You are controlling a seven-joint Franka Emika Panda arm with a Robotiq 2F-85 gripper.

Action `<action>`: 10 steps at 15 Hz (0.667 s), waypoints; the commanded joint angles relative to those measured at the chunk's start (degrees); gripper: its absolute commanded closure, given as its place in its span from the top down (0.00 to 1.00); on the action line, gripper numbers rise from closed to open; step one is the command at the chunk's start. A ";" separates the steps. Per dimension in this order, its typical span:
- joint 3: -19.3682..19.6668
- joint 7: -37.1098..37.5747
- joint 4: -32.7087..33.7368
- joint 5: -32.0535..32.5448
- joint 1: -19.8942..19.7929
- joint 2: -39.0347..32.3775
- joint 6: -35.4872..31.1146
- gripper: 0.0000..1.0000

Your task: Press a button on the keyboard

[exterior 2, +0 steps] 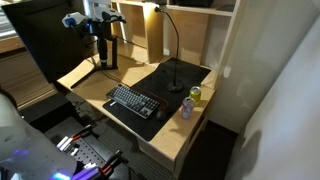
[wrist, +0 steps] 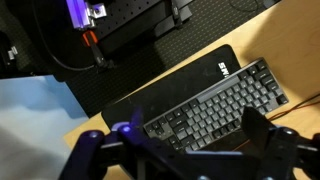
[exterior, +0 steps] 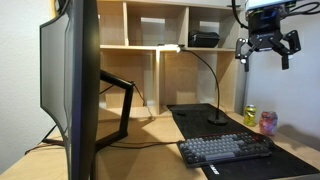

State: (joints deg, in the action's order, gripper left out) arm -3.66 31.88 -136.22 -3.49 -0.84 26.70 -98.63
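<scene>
Keyboard (exterior: 226,149), a flat rectangle of small grey keycaps, lies on a black mat (exterior: 195,118); claw (exterior: 266,55) hangs high, spread, empty.

One keyboard (exterior: 226,149), one monitor (exterior: 70,80), one lamp (exterior: 218,120), one can (exterior: 250,115), one pink container (exterior: 268,122)

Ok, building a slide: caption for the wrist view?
Gripper, jaws open, above the grey keyboard on the black desk mat; no key touched yet.
</scene>
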 commanded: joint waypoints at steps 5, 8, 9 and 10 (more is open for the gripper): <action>-1.40 6.11 -0.23 -2.20 -2.03 0.43 -1.23 1.00; -0.87 13.56 -0.23 -9.15 -1.81 0.15 -2.72 1.00; -0.93 16.08 -0.33 -10.62 -1.91 0.19 -3.51 1.00; -1.04 18.68 -0.59 -11.51 -2.11 0.37 -4.92 1.00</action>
State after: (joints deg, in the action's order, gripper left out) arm -3.72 45.19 -136.00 -11.46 -1.17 26.70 -100.25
